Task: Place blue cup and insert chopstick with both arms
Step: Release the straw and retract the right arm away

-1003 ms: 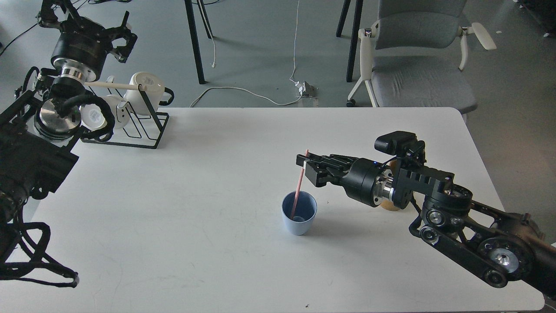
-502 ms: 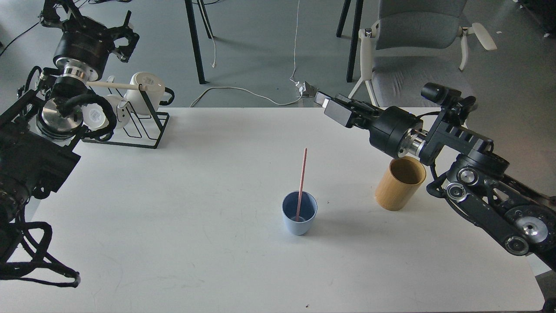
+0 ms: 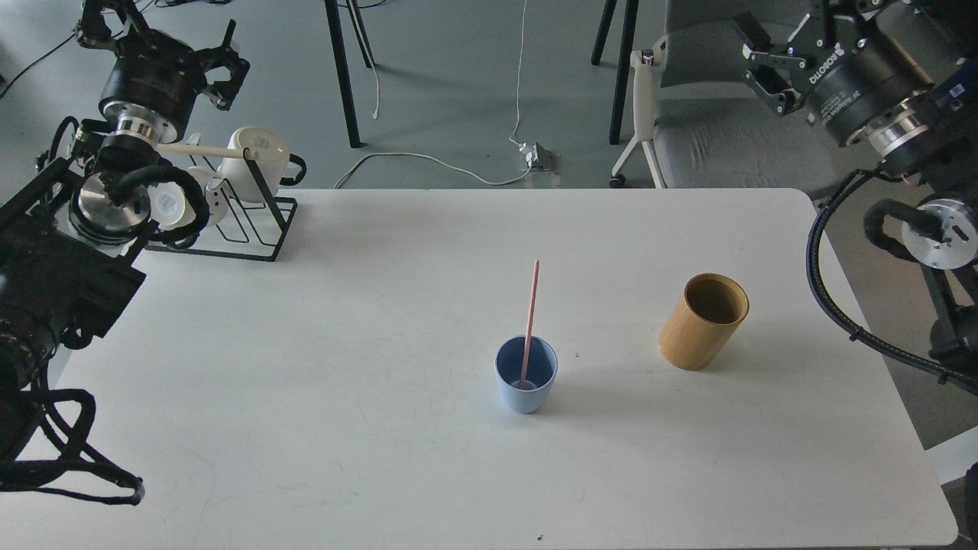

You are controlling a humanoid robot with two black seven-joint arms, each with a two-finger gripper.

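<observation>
The small light-blue tapered cup (image 3: pixel 526 376) stood on the white tabletop (image 3: pixel 344 367), the thin pink chopstick (image 3: pixel 529 321) leaning inside. Both end effectors, left (image 3: pixel 221 65) and right (image 3: pixel 768 57), hung open and empty.

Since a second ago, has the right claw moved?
Yes. The right claw has left the chopstick in the blue cup and pulled up and right, past the bamboo holder, off the table.
</observation>
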